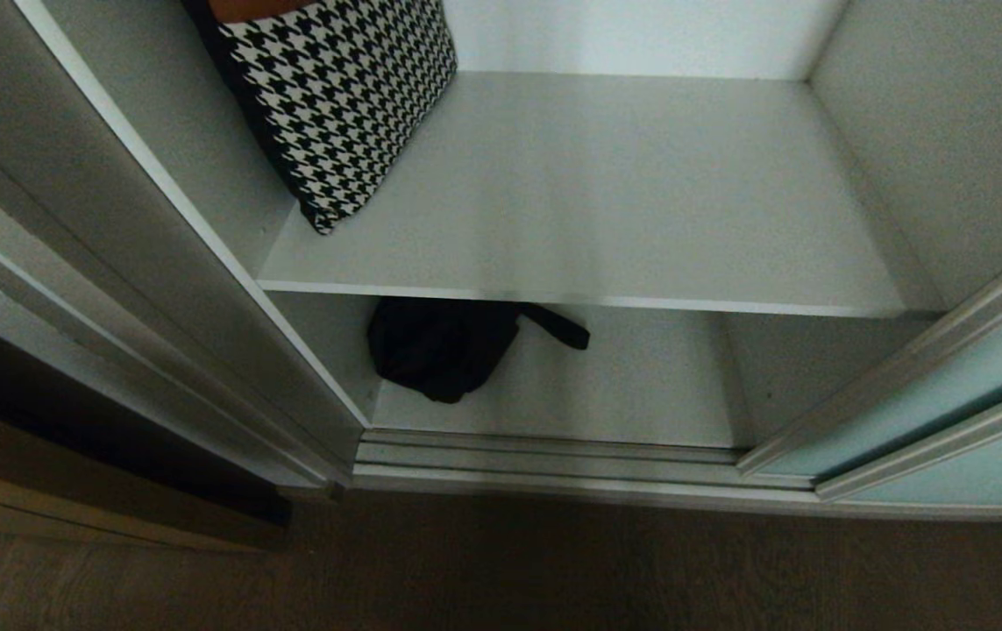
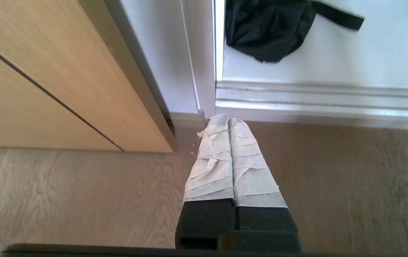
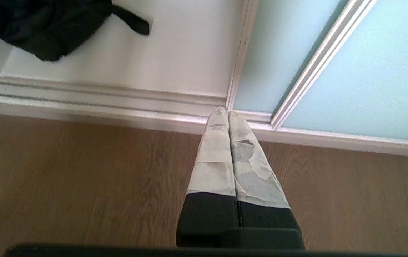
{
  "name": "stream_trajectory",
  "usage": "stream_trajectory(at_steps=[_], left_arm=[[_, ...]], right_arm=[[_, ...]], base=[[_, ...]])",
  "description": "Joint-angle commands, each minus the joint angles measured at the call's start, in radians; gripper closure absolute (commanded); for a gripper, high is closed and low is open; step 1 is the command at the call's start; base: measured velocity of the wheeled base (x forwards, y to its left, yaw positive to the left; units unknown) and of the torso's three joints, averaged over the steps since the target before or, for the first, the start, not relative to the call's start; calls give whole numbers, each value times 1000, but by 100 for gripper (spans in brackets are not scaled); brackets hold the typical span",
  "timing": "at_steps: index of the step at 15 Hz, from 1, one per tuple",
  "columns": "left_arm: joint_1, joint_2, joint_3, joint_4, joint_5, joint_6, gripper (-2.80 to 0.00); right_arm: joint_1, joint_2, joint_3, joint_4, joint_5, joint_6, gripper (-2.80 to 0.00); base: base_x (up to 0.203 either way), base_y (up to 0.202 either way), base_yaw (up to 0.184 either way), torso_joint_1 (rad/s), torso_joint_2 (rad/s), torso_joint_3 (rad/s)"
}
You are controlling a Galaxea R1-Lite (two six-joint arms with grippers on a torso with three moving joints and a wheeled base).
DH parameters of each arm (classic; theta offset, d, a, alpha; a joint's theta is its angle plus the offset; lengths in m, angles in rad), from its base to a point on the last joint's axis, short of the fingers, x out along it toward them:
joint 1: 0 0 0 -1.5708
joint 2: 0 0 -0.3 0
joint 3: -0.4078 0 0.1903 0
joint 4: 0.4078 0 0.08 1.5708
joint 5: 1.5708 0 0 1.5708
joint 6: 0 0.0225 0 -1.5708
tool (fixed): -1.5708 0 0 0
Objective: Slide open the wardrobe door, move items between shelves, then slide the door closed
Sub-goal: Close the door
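The left gripper (image 2: pixel 228 121) hangs over the wood floor (image 2: pixel 82 200) just short of the floor track (image 2: pixel 314 96), fingers pressed together, holding nothing. Beyond the track, a black bag (image 1: pixel 441 343) lies on the bottom shelf (image 1: pixel 623 386), and a checked cushion (image 1: pixel 338 96) leans on the shelf (image 1: pixel 623 193) above. The right gripper (image 3: pixel 224 113) hangs near the track, fingers together, empty. The sliding door (image 1: pixel 956 403) stands slid aside, right of the opening.
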Motion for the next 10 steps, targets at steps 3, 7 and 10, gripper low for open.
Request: stream_trajectory(at_steps=[3, 7, 10], left_arm=[[1, 2, 0, 0, 1, 1, 0], [1, 2, 0, 0, 1, 2, 0], [-1, 2, 3, -7, 0, 5, 0]], right_arm=[[0, 1, 0, -1, 0, 0, 0], [0, 1, 0, -1, 0, 0, 0], [0, 1, 0, -1, 0, 0, 0]], base=[[0, 0, 0, 1, 4, 200], [0, 0, 0, 1, -1, 50], [0, 0, 0, 0, 0, 0]])
